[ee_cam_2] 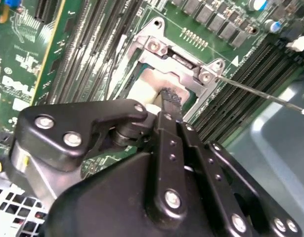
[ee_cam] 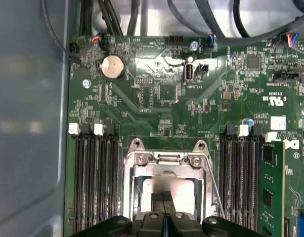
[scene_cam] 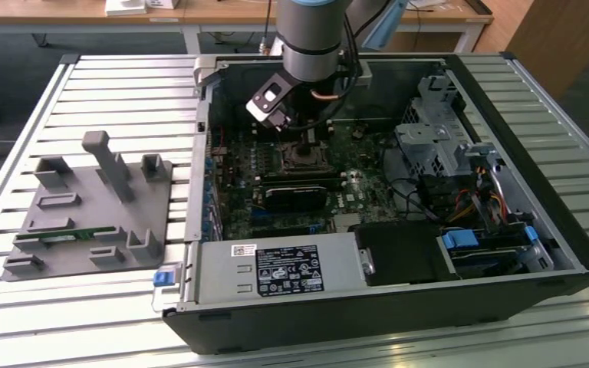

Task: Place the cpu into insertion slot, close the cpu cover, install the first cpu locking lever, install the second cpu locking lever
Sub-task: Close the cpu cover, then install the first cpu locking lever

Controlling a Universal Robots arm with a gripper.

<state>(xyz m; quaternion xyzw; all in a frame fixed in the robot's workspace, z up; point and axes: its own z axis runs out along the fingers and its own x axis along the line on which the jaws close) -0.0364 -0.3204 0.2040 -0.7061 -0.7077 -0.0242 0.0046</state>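
Inside the socket (scene_cam: 303, 159): I see the chip (ee_cam: 180, 190) under the cover (ee_cam: 166, 159).
Claw (ee_cam: 163, 198): fingers together, tips over the chip.
Beside: thin lever rod (ee_cam_2: 260, 93).

Slatted metal table (scene_cam: 120, 77), wooden desk (scene_cam: 233, 11) behind, grey floor (scene_cam: 8, 54)

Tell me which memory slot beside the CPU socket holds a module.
The outermost slot on the side away from the coin cell: a green memory module stands in it, while the other black slots sit empty.
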